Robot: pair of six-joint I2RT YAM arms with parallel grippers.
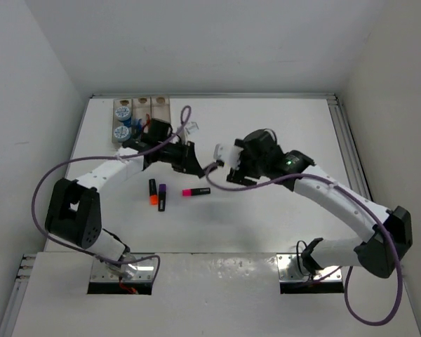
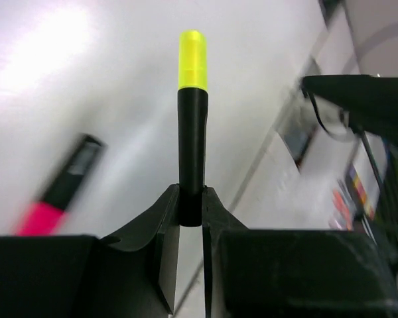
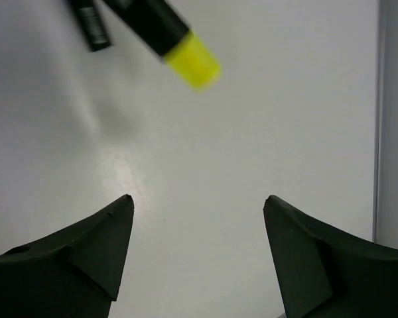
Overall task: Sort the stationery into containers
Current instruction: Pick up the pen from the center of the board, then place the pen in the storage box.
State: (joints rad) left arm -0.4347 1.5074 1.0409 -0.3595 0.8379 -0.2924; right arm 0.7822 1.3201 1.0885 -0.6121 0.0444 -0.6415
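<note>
the flat white bench (image 1: 266, 126) fills the overhead view, the only one that shows the tan, wood-coloured three-slot tray (image 1: 159, 111) at its far left corner. the left claw (image 2: 191, 199), seen close only from its own wrist, is clamped on the base of a smooth black highlighter with a glossy yellow cap (image 2: 192, 112), which points straight out over the bench. the right claw (image 3: 199, 222) gapes wide on nothing, with that yellow cap beyond its matte black fingers. an orange-capped highlighter (image 1: 153, 192), a purple-capped highlighter (image 1: 162, 197) and a pink-capped highlighter (image 1: 195, 191) lie loose mid-bench. small round blue-and-white patterned discs (image 1: 122, 131) sit in the tray's left slot.
</note>
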